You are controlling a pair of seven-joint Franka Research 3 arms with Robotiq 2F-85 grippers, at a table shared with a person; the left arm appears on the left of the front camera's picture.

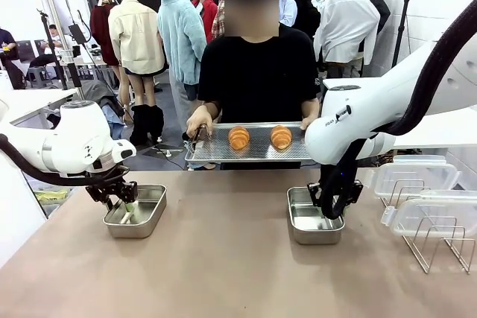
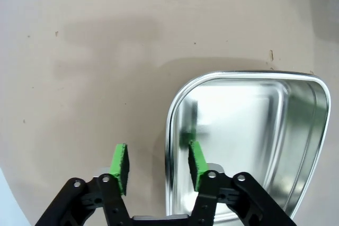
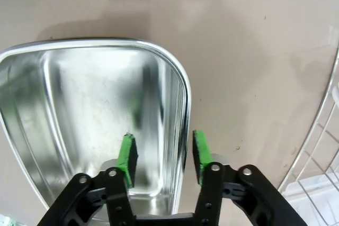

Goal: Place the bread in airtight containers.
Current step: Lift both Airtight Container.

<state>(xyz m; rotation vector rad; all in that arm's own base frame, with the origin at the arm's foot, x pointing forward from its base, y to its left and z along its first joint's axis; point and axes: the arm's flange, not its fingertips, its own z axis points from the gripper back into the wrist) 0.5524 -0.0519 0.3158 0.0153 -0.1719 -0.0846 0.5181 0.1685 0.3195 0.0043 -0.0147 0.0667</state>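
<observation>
Front view first: a person stands at the far side of the counter [image 1: 223, 273] holding a flat steel tray [image 1: 216, 156] with both hands, one hand [image 1: 198, 121] on each end, the other [image 1: 309, 120] by the right arm. Two rolls [image 1: 238, 138] sit side by side on that tray, nowhere near the tins. The left tin [image 1: 149, 223] and right tin [image 1: 302, 234] are both on the counter, well apart and lidless, and I can't see any bread in them. The left gripper [image 1: 125, 210] is down at the left tin's left side, and the right gripper [image 1: 332, 210] is down at the right tin's right side. Clear lids [image 1: 417, 176] and a wire rack [image 1: 436, 247] sit off to the right.

Left wrist view: the left gripper [image 2: 159, 163] has its fingers [image 2: 121, 166] apart, straddling the left tin's [image 2: 249, 130] wall, one pad inside and one outside, with gaps both sides, so nothing is clamped.

Right wrist view: same deal. The right gripper [image 3: 163, 154] straddles the right tin's [image 3: 79, 104] rim with its fingers [image 3: 127, 157] apart. The inner pad is clear of the wall and the outer one is just beside it.
</observation>
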